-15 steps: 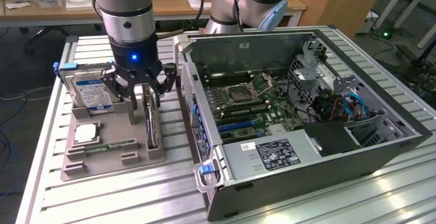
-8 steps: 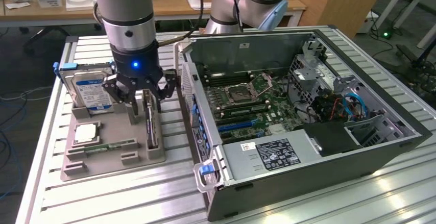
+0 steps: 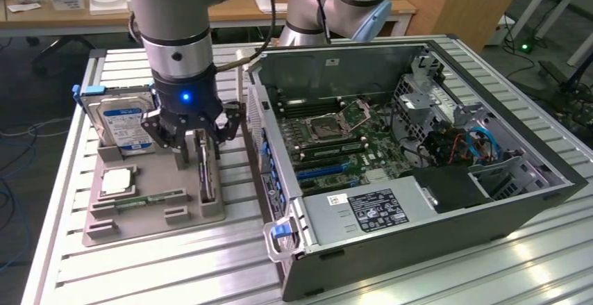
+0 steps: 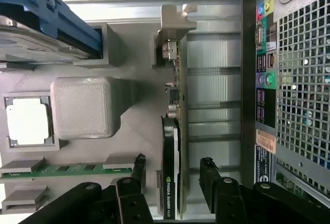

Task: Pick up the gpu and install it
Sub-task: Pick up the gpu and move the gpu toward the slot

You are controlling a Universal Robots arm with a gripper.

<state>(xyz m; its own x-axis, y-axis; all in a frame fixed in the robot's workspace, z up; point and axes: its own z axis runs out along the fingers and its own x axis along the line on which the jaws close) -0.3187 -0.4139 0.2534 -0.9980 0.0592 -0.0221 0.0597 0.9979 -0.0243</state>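
**benchrat:** so how far along was the arm at this point? did it have the card or not?

**slotmonkey:** nope, not yet. The gripper (image 3: 199, 149) was parked right over the gpu (image 3: 205, 174) with its jaws spread wide, one finger (image 4: 136, 175) on each side of the card. From the wrist cam there was a gap on both sides, so it straddled the card without pinching it.

**benchrat:** where was the card sitting then?

**slotmonkey:** standing on edge in its slot in the grey parts tray (image 3: 148, 223), directly below the tool, silver bracket at the end away from the fingers. The hard drive (image 3: 125, 126) stood on one side of the gripper, and the open computer case (image 3: 417, 216) was on the other side, just beside the tray. The cpu (image 3: 118, 180) and memory stick (image 3: 153, 199) lay in the tray too, off to the hard drive side, and nothing was touching them.

**benchrat:** so progress-wise?

**slotmonkey:** I'd call it early days. The lining up over the card looked done, and that's about it. The squeeze, the lift and the whole install were left, and I couldn't spot any card seated on the motherboard (image 3: 334, 138).
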